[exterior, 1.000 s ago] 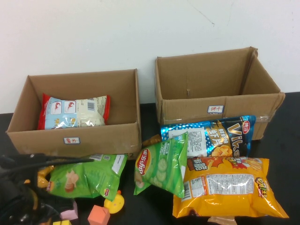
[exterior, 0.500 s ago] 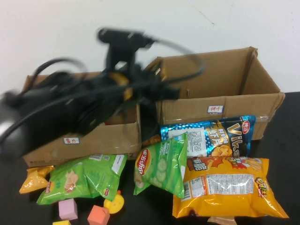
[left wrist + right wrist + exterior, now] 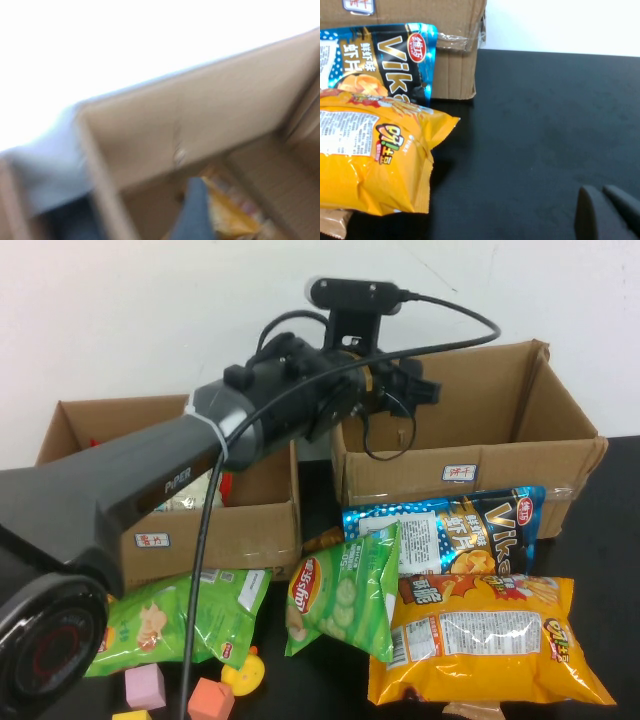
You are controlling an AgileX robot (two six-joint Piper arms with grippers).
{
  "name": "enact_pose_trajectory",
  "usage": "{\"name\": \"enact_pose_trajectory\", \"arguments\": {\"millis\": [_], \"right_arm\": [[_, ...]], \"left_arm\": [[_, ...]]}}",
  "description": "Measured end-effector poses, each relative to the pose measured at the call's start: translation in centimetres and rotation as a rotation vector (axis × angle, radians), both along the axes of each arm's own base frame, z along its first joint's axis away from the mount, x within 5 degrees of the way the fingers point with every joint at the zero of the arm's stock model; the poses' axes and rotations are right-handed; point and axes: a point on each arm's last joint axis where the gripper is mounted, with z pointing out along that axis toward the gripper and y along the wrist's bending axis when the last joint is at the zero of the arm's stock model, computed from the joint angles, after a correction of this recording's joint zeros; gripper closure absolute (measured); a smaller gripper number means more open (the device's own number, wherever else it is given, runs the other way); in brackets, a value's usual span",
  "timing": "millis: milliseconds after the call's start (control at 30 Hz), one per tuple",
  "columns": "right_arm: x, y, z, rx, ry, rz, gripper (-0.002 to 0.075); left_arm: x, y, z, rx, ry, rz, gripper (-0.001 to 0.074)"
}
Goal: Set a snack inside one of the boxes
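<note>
My left gripper [image 3: 405,390] reaches over the front left corner of the right cardboard box [image 3: 470,455]. The left wrist view shows the box's inner wall [image 3: 225,115] and a blurred yellow-orange packet [image 3: 230,215] next to the gripper; I cannot tell whether it is held or lies in the box. On the table lie a blue Vika bag [image 3: 450,535], a green Lay's bag [image 3: 345,595], a big yellow bag [image 3: 480,640] and a green bag [image 3: 170,615]. My right gripper [image 3: 600,192] is shut and empty, high over the bare black table, right of the yellow bag [image 3: 365,160].
The left box [image 3: 250,525] is largely hidden behind my left arm. A pink block [image 3: 145,687], an orange block [image 3: 210,700] and a yellow duck [image 3: 245,675] lie at the front left. The table right of the right box [image 3: 455,70] is bare.
My left arm rose from low at the front left and swung up and right, past the left box, to the right box's front left corner. The bags have not moved.
</note>
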Motion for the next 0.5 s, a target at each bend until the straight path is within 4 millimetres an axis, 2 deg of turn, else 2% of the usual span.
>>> {"name": "enact_pose_trajectory", "arguments": {"millis": [67,133,200,300,333,433,500], "right_arm": [[0.0,0.0,0.0,0.0,0.0,0.0,0.0727],[0.0,0.0,0.0,0.0,0.0,0.0,0.0727],[0.0,0.0,0.0,0.0,0.0,0.0,0.0727],[0.0,0.0,0.0,0.0,0.0,0.0,0.0727],[0.0,0.0,0.0,0.0,0.0,0.0,0.0727],[0.0,0.0,0.0,0.0,0.0,0.0,0.0727],[0.0,0.0,0.0,0.0,0.0,0.0,0.0727]], "left_arm": [[-0.2,0.5,0.4,0.054,0.049,0.028,0.016],[-0.7,1.1,1.7,0.113,0.062,0.031,0.0171],[-1.7,1.8,3.9,0.168,0.036,0.012,0.0279],[-4.6,2.2,7.8,0.236,-0.042,-0.059,0.0569],[-6.1,2.5,9.6,0.24,-0.079,-0.081,0.0624],[-10.5,3.0,11.8,0.248,-0.117,-0.147,0.0702],[-13.2,3.5,12.3,0.246,-0.125,-0.185,0.072]]}}
